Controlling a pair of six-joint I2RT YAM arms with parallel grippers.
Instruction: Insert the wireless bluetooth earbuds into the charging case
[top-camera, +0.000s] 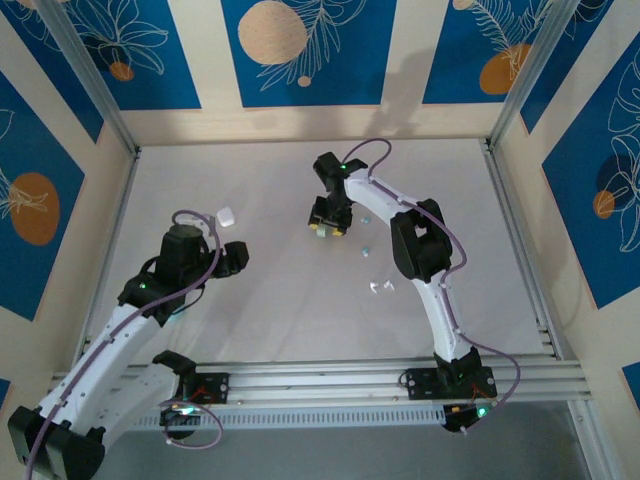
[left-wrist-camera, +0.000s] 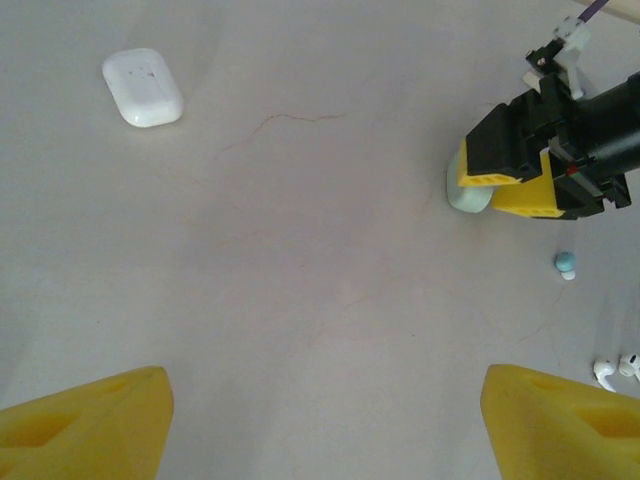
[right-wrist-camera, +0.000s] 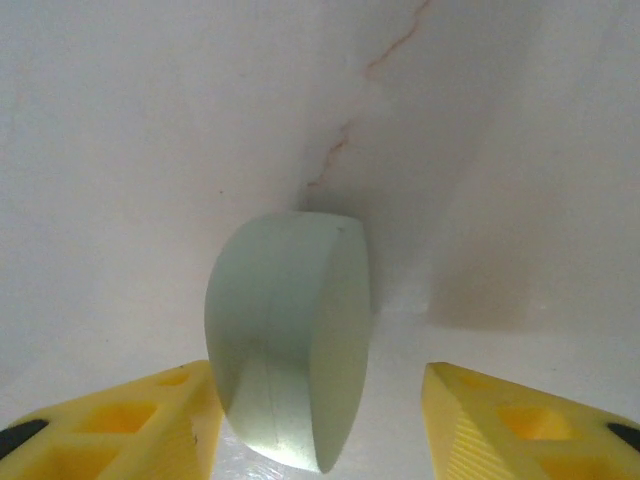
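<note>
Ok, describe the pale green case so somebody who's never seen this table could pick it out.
Find the right arm, reaching toward the middle of the table. The pale green case sits on the surface between the yellow fingers of the right gripper. The other case is white and lies alone far to the left, and the earbuds scattered nearby are much smaller.

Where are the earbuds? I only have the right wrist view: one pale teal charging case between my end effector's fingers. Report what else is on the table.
Observer: A pale teal earbud lies on the table close to your pale teal charging case, not touching it.
Operator: Now the white ones.
Observer: Two white earbuds lie together, nearer the arm bases.
Operator: Report any other case.
Observer: A closed white charging case lies flat off to the left, ahead of the open left end effector.
</note>
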